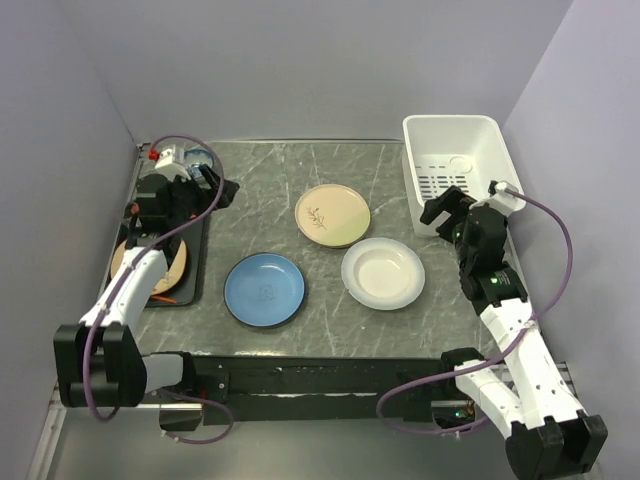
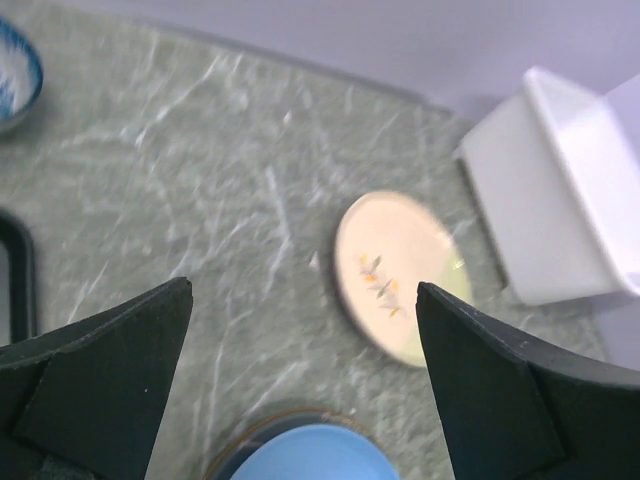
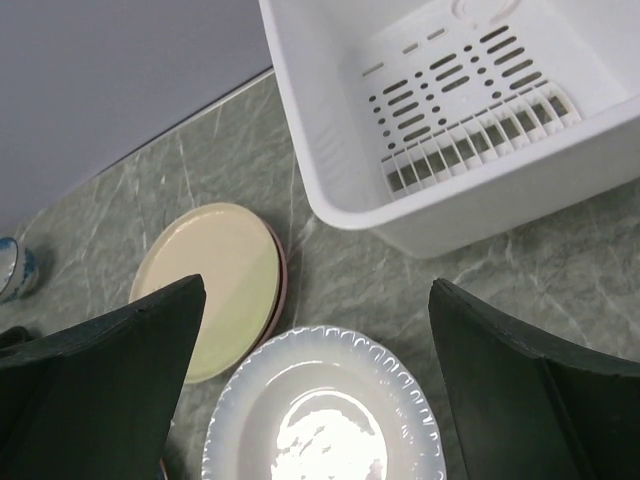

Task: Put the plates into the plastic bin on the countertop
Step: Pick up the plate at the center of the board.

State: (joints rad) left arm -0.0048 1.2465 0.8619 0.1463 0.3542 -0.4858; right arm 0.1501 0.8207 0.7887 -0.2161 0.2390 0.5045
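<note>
**Q:** What surface and enclosure are recorded?
**A:** 1 countertop (image 1: 300, 170) is recorded, dark grey and marble-look, flat, with thin white veins. It is enclosed on 3 sides by plain lavender walls (image 1: 300, 60).

**Q:** Where is the plastic bin entered?
**A:** The plastic bin (image 1: 450, 120) is set at the far right corner of the countertop, close to the right wall. It is white and rectangular with rounded corners, and rows of slots are seen inside it.

**Q:** How are the plates listed?
**A:** 3 are laid flat mid-counter. A matte cream plate (image 1: 332, 215) with a leaf sprig is stacked on a pink-edged plate (image 3: 280, 290). A glossy white plate (image 1: 383, 273) with a fluted rim is placed just beside it. A round blue plate (image 1: 264, 289) is set apart, nearer and to the left. Further plates (image 1: 122, 258) are stacked on a flat black tray (image 1: 195, 270) at the left edge, partly hidden by the arm.

**Q:** And the end effectors?
**A:** The left gripper (image 2: 305, 300) is spread wide above the tray's far end, and nothing is grasped. The right gripper (image 3: 318, 290) is likewise spread fully, just on the near side of the bin, and nothing is grasped.
</note>
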